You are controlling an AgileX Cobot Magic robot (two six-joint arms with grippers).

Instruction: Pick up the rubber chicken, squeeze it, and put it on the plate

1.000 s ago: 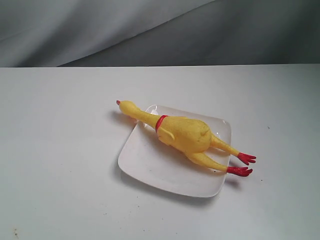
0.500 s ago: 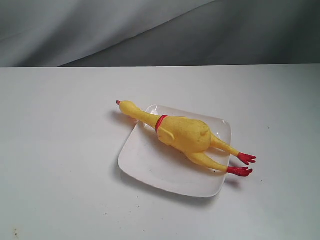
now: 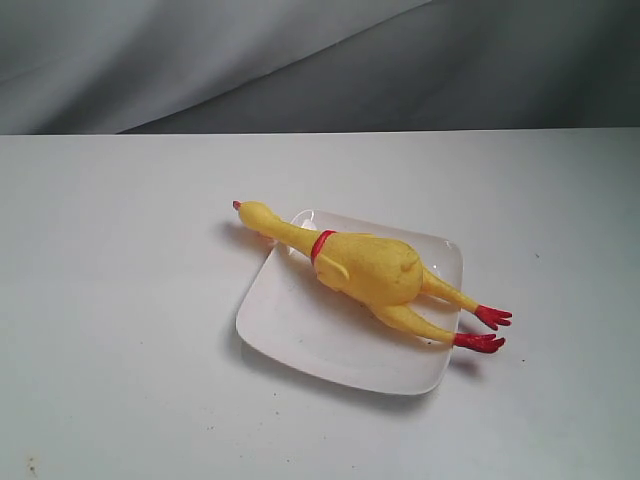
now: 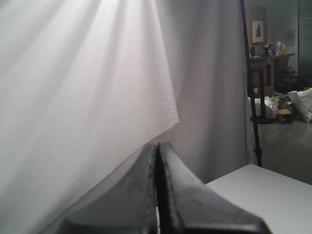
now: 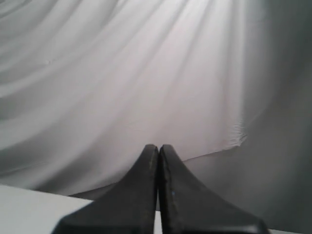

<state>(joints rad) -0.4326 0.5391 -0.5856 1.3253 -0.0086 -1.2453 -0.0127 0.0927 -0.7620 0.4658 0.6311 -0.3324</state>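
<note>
The yellow rubber chicken (image 3: 372,270) lies across the glossy white square plate (image 3: 310,330) in the exterior view. Its head and red comb stick out past the plate's far left corner, and its red feet hang over the right edge. Neither arm shows in the exterior view. In the left wrist view my left gripper (image 4: 158,145) is shut, its dark fingers pressed together and pointing at a white curtain. The right gripper (image 5: 159,146) is shut the same way in the right wrist view, holding nothing. Neither wrist view shows the chicken or the plate.
The white table (image 3: 120,300) stretches around the plate on all sides. A grey and white curtain (image 3: 300,60) hangs behind the table's far edge. A table corner (image 4: 273,190) and a black stand pole (image 4: 248,83) appear in the left wrist view.
</note>
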